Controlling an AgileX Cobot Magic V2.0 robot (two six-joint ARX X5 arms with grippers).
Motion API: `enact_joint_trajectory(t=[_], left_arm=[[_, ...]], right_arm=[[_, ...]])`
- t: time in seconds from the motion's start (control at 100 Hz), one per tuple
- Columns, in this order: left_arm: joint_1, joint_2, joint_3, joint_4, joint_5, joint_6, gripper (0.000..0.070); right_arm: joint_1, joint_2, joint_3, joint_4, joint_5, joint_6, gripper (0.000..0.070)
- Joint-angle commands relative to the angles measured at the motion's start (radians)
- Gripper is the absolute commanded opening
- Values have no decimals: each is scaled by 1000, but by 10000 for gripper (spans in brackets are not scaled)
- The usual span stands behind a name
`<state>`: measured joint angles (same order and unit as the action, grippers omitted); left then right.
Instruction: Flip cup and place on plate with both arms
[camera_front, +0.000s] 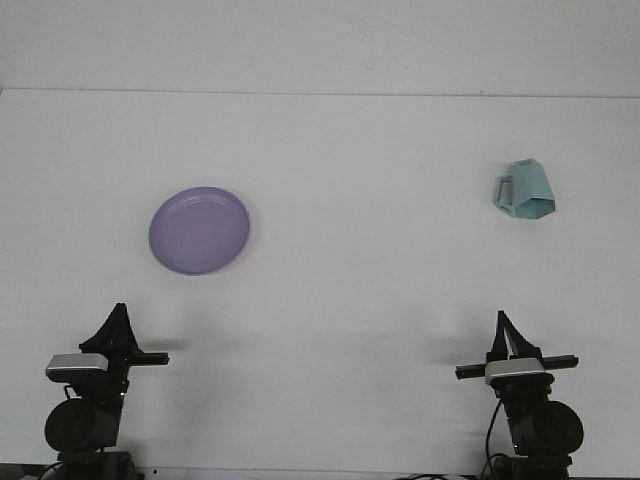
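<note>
Nothing is underway yet: the teal cup (525, 191) is lying tipped on the table (360, 300), far right, well apart from the purple plate (199, 230) sitting bare at left. Flipping and placing are both waiting. The left pincer (118, 325) and right pincer (503, 335) are parked near the front edge, grasping nothing; they're both clenched. The cup's opening is hard to make out.

Robot lab bench, plain white table (330, 300), bare white backdrop, two black arms mounted at near edge
</note>
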<state>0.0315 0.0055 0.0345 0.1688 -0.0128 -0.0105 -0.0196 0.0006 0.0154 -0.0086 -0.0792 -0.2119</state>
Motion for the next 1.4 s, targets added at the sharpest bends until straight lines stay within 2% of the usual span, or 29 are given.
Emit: enact_joint_trajectory(t=[0.0, 0.79, 0.89, 1.01, 1.2, 1.31, 1.39], left_arm=[[0, -2, -21, 10, -3, -2, 14], [0, -2, -21, 13, -3, -3, 14], [0, -2, -21, 13, -3, -33, 13], [0, -2, -21, 12, -3, -35, 14], [0, -2, -21, 13, -3, -66, 13], [0, -2, -21, 13, -3, -74, 13], [0, -2, -21, 13, -3, -81, 13]], right_arm=[[1, 0, -3, 13, 0, 6, 0], [1, 0, -3, 23, -2, 9, 0], [1, 0, -3, 25, 0, 65, 0], [1, 0, -3, 23, 0, 150, 0], [0, 0, 0, 93, 6, 345, 0], [0, 5, 54, 67, 84, 420, 0], [0, 32, 126, 3, 140, 435, 0]])
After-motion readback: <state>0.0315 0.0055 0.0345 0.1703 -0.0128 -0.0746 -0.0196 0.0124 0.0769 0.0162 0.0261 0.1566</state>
